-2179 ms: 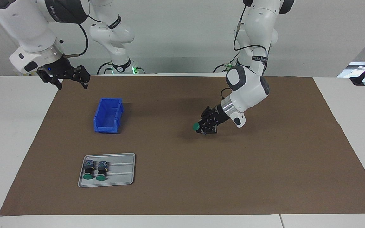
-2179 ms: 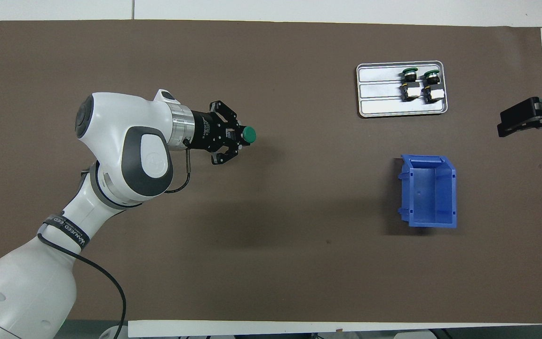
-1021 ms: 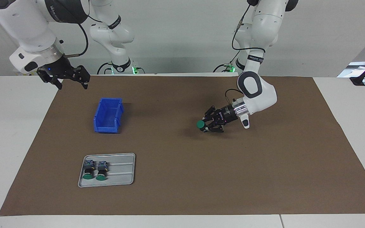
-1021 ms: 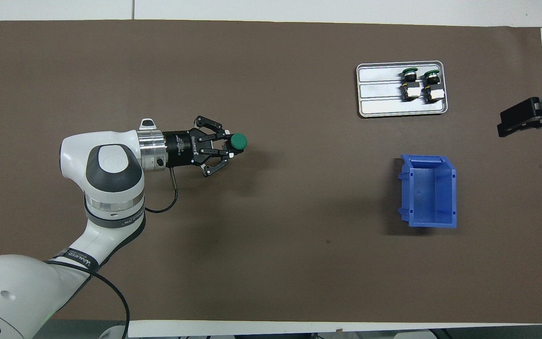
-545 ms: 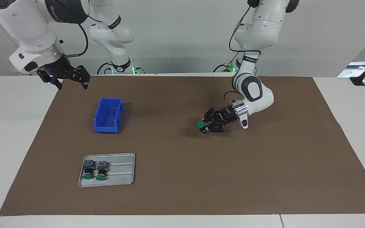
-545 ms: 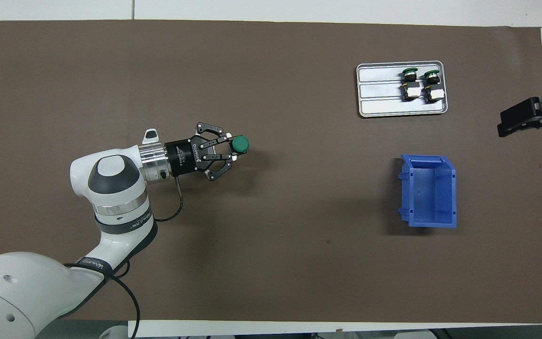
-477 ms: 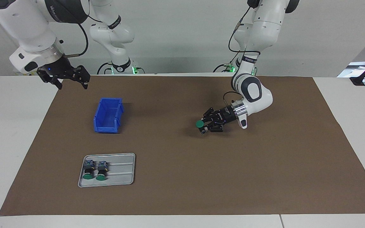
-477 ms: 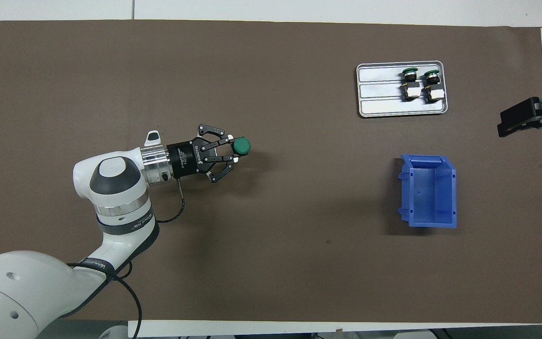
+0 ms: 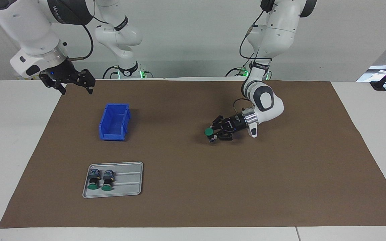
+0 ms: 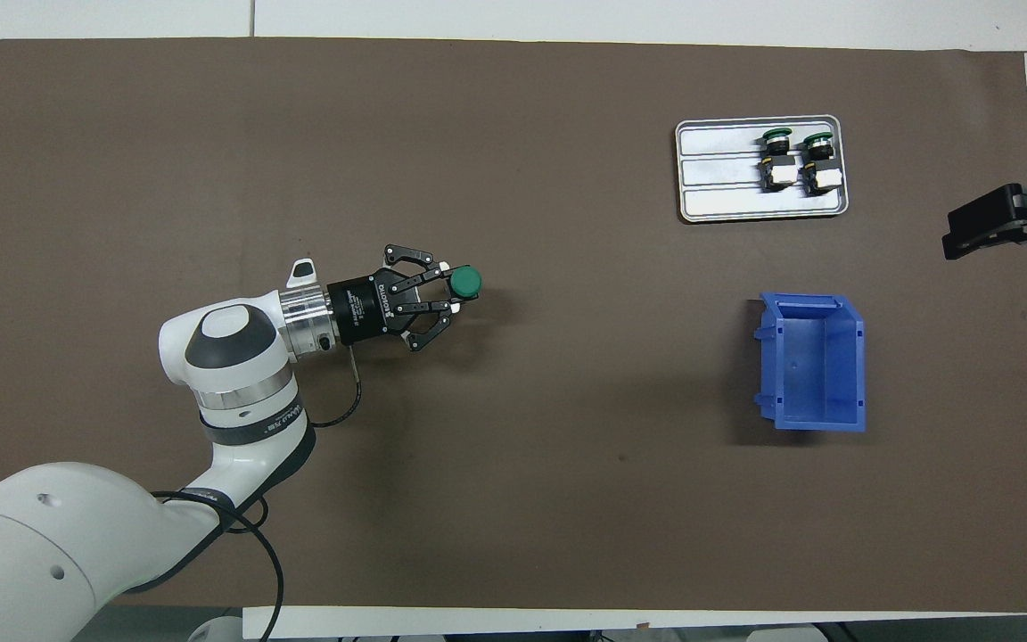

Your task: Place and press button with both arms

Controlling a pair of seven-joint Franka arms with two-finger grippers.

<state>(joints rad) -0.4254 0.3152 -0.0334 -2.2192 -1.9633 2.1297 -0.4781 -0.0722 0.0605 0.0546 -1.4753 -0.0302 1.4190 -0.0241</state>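
button [image 10: 464, 283] body: hidden in left gripper [image 10: 444, 292] | right gripper [image 10: 1004, 223]: edge-cropped

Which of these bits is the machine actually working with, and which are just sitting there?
In use:
- button, gripped in the left claw over the brown mat
- right claw, waiting at the table's edge

Just sitting there:
- blue bin
- grey tray with two spare buttons

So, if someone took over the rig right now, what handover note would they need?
Left hand: shut on a button, low over the mat mid-table, cap toward the right arm's end.
Right hand: waits above the mat's edge, farther from the robots than the blue bin.
Two more buttons lie side by side in the grey tray.
Done: one button picked.
Left: set it down, press it.
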